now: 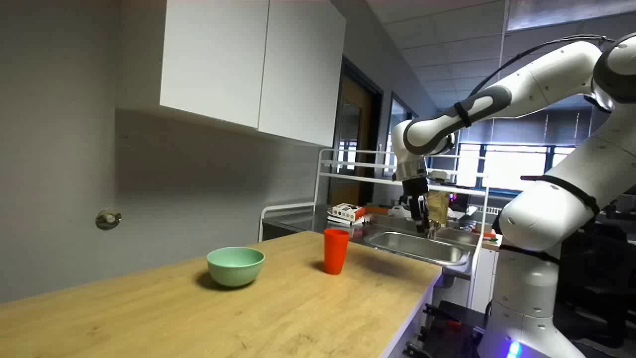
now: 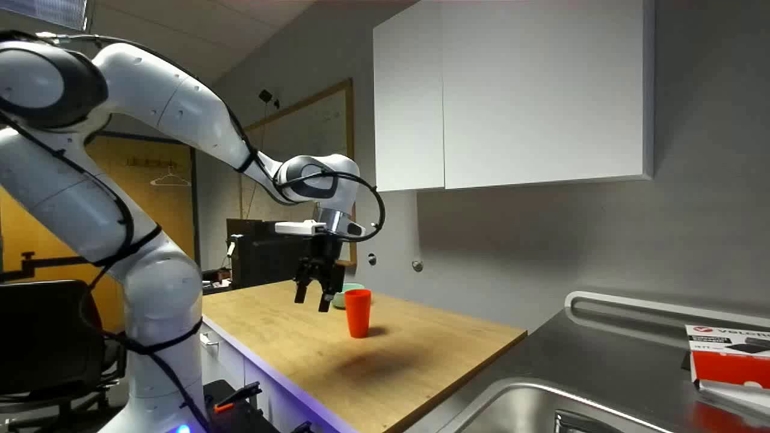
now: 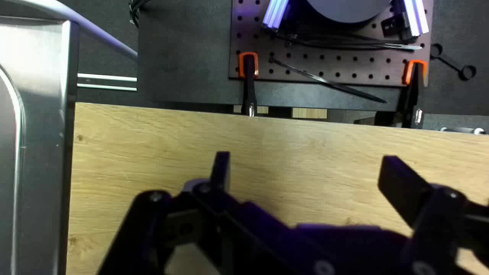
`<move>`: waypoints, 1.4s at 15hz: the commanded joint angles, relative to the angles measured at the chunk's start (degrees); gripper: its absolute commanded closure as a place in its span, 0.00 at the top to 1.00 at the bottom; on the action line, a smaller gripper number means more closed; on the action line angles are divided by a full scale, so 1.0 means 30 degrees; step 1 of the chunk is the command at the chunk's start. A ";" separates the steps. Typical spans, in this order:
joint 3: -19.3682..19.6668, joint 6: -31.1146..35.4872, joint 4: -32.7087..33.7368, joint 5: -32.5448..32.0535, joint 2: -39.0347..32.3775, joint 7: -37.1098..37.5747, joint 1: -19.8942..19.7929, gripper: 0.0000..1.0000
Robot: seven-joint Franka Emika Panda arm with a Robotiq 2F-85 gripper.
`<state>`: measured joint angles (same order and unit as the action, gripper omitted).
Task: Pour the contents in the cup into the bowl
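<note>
"Where was the cup [image 1: 336,251]?"
"It stood upright on the tabletop [image 1: 298,318], apart from the bowl [image 1: 236,268]."
"And the jaws?"
"I saw them spread wide, above the tabletop."

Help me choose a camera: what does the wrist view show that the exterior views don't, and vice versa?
Only the wrist view clearly shows the holes in the dark plate and the black strip across it.
Only the exterior views show the upright red-orange cup, the pale green bowl and the white cabinets.
Both show the wooden counter, the steel sink surround and the open gripper.
</note>
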<state>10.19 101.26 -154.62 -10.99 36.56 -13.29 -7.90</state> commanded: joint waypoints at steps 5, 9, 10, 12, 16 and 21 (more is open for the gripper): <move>0.0036 -0.0049 0.0033 -0.0010 0.0006 0.0026 0.0053 1.00; 0.0036 -0.0048 0.0033 -0.0010 0.0005 0.0026 0.0053 1.00; 0.0036 -0.0048 0.0033 -0.0010 0.0005 0.0026 0.0053 1.00; 0.0036 -0.0048 0.0033 -0.0010 0.0005 0.0026 0.0053 1.00; -0.0001 -0.0047 0.0093 0.0123 -0.0115 0.0224 0.0066 1.00; -0.0233 0.0445 0.0355 0.1155 -0.0686 0.1216 0.0256 1.00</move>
<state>10.13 101.62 -154.64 -9.69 35.80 -12.45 -7.72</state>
